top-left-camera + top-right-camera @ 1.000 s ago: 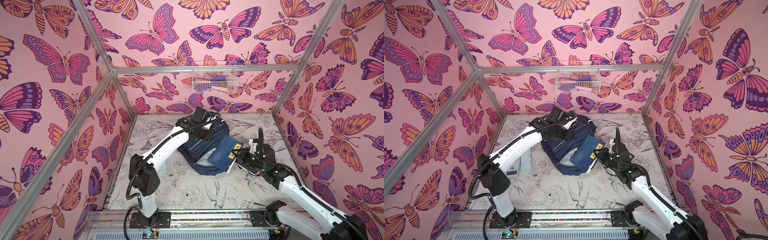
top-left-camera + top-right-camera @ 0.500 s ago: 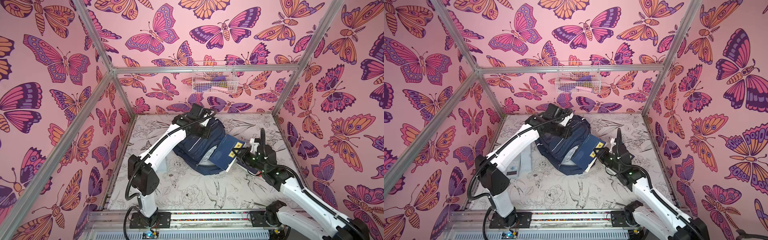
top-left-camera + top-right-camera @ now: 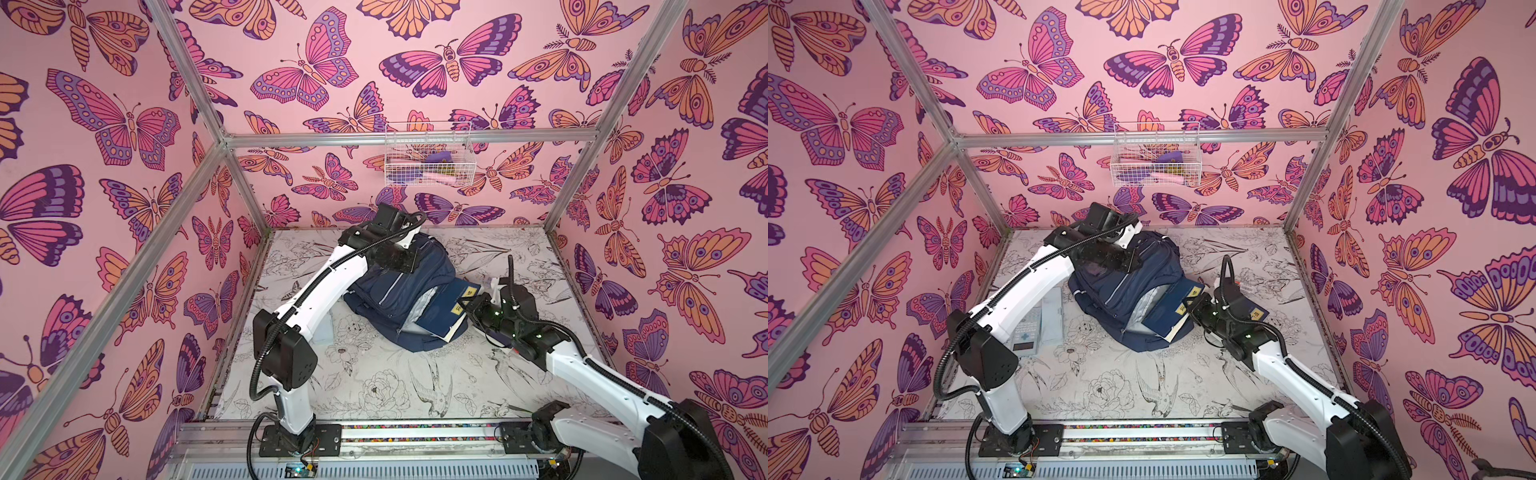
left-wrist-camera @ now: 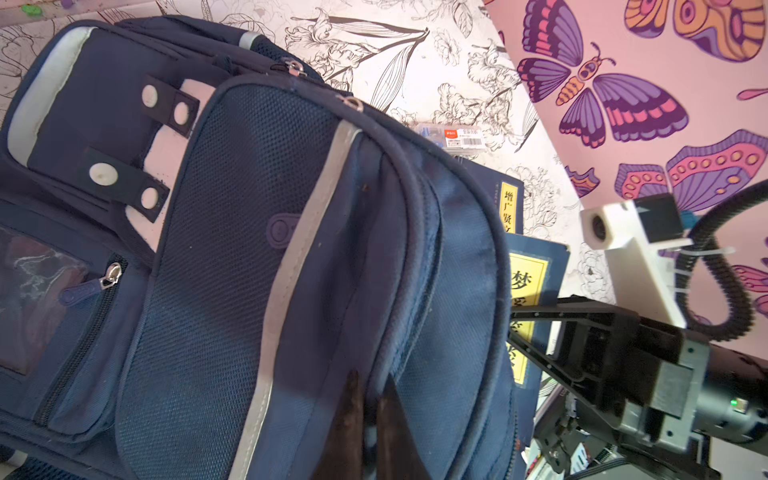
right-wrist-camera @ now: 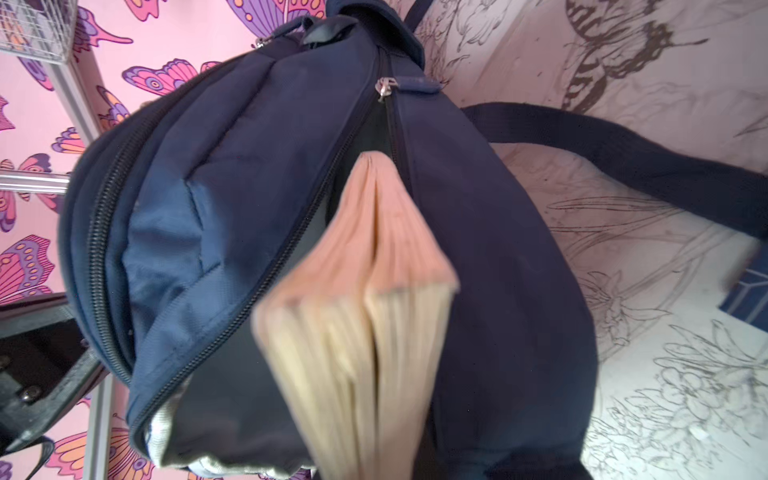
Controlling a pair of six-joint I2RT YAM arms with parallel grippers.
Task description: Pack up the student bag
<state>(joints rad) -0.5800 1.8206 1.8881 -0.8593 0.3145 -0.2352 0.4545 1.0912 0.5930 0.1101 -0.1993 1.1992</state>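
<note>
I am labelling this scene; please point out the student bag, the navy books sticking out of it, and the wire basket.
student bag [image 3: 390, 291]: in a top view, front panel.
navy books [image 3: 436, 316]: in a top view, upper book's cover.
wire basket [image 3: 428, 123]: in a top view, top rim.

left claw [image 4: 371, 380]: drew back, bag [image 3: 399, 291] top pulled along with it | right claw [image 3: 467, 305]: advanced, books [image 3: 438, 309] ahead pushed deeper

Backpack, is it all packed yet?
Not yet. Done: the backpack has its main zip open. In hand: the left gripper pinches its flap while the right gripper holds two navy books halfway inside. Left, I'd guess: push them in, add the calculator and pale case lying on the table, zip up.
</note>
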